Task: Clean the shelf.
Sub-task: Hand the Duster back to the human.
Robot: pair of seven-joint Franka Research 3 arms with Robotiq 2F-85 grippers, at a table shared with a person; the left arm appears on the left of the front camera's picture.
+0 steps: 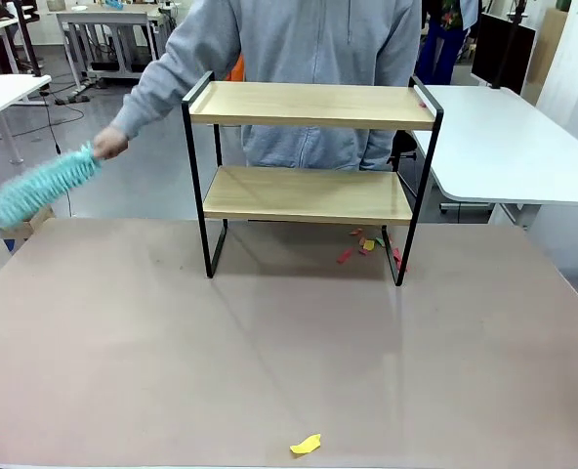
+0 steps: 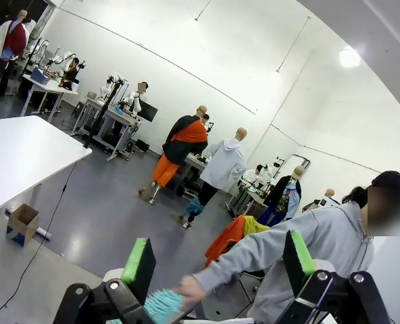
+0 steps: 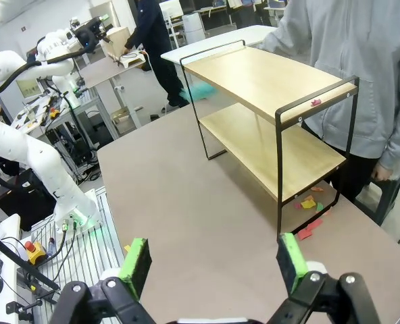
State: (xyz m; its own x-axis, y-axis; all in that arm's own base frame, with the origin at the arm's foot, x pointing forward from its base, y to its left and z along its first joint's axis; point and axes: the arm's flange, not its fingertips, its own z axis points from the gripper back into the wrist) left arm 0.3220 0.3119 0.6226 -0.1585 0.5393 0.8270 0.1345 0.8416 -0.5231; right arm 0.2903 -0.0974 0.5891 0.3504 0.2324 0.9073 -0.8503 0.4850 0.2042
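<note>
Left gripper: we are seeing our left gripper (image 2: 217,270) in its wrist view with its green pads (image 2: 136,261) standing wide apart and nothing between them; it is looking out over the room toward the person, not down at the table.
Right gripper: we are seeing our right gripper (image 3: 215,262) in its wrist view with its fingers likewise spread and empty, held above the near part of the table (image 1: 172,371).
Nearest scrap: we are noting one yellow scrap (image 1: 306,446) lying alone near the front edge of the table, well apart from everything else.
Key relation: we are judging that the shelf (image 1: 309,186) is lying ahead of both grippers, toward the far side of the table, its long axis running left to right across our view; the right gripper is looking straight at one of its ends, so we are judging that arm the nearer one.
Shelf: we are counting one rack, upright, with two wooden boards; one small red scrap (image 3: 315,102) is sitting on the top board by the end rail.
Litter under shelf: we are seeing a cluster of small coloured scraps (image 1: 372,246) on the table beneath the lower board, toward the robot's right; too small to count surely.
Person: we are watching one person (image 1: 299,59) standing behind the shelf, one hand (image 1: 110,145) holding one teal duster (image 1: 37,186) out past the shelf's left end, clear of the boards.
</note>
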